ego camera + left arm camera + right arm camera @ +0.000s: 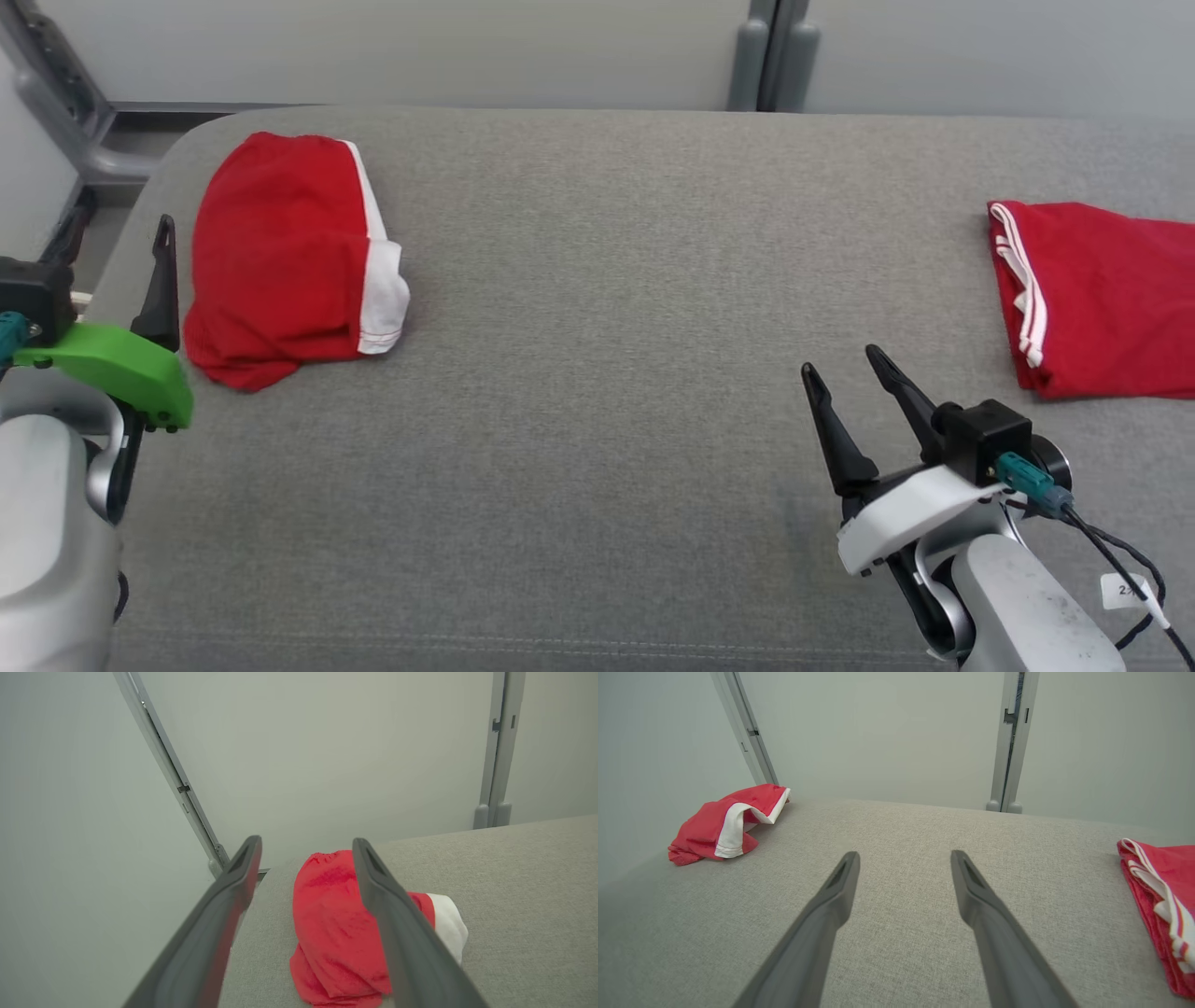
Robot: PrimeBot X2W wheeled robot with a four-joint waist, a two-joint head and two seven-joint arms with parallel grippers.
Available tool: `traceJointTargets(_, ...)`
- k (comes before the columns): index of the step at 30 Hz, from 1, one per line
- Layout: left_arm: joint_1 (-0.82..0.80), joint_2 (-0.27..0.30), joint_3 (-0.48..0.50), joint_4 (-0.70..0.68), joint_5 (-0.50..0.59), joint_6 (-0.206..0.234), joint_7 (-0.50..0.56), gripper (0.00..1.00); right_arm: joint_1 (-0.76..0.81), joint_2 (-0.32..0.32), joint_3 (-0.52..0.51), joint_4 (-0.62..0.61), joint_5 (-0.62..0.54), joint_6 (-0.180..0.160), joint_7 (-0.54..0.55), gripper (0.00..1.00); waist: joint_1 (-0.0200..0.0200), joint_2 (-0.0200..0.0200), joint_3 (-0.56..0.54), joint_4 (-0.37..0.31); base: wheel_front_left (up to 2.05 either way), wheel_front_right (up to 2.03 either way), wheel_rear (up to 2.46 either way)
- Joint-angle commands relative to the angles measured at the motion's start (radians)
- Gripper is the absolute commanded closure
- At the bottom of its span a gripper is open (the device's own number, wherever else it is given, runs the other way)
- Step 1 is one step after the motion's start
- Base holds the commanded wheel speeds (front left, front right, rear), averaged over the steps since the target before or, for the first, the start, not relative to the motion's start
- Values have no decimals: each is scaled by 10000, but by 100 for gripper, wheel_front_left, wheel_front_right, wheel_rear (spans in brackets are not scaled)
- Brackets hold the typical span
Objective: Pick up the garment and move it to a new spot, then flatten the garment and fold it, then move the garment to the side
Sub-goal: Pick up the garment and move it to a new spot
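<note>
While the right claw [840, 362] stands wide open and empty over the near right of the grey desk [597, 392], the left claw [121, 233], equally spread and holding nothing, sits at the left edge, just beside a bunched red garment [280, 261] with white trim. Far right, a second red garment [1102, 289] is cut off by the frame.

The grey worktop [597, 280] lies bare across the centre and bottom of the head view, a wide open lane. A bunched red garment [280, 257] blocks the upper left, near the worktop's edge; a second red garment [1106, 299] occupies the far right. Along the top, a wall [467, 47] and two grey posts [750, 56] close the way.
</note>
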Motion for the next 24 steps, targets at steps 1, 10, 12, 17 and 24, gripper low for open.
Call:
traceJointTargets(1,-301,159,-152,201,-340,-14,79,0,-185,-54,2,5,26,-11,-38,0,-1,0,540,-783,0,0,0)
traceJointTargets(10,-1344,1453,-1387,1405,-1905,-18,742,0,-474,-253,-49,64,70,-11,-37,0,-1,0,1291,-1801,0,0,0)
traceJointTargets(12,-1608,1733,-1678,1528,-2219,-18,956,0,-553,-286,-60,82,68,-11,-38,0,-1,0,1477,-1946,0,0,0)
traceJointTargets(17,-2138,2116,-2357,1892,-2975,-19,1572,0,-734,-372,-95,109,91,-11,-38,0,-1,0,1912,-2207,0,0,0)
traceJointTargets(24,-2681,2695,-3146,2604,-3852,-18,2777,0,-899,-426,-63,288,160,-11,-37,0,-1,0,2209,-2523,0,0,0)
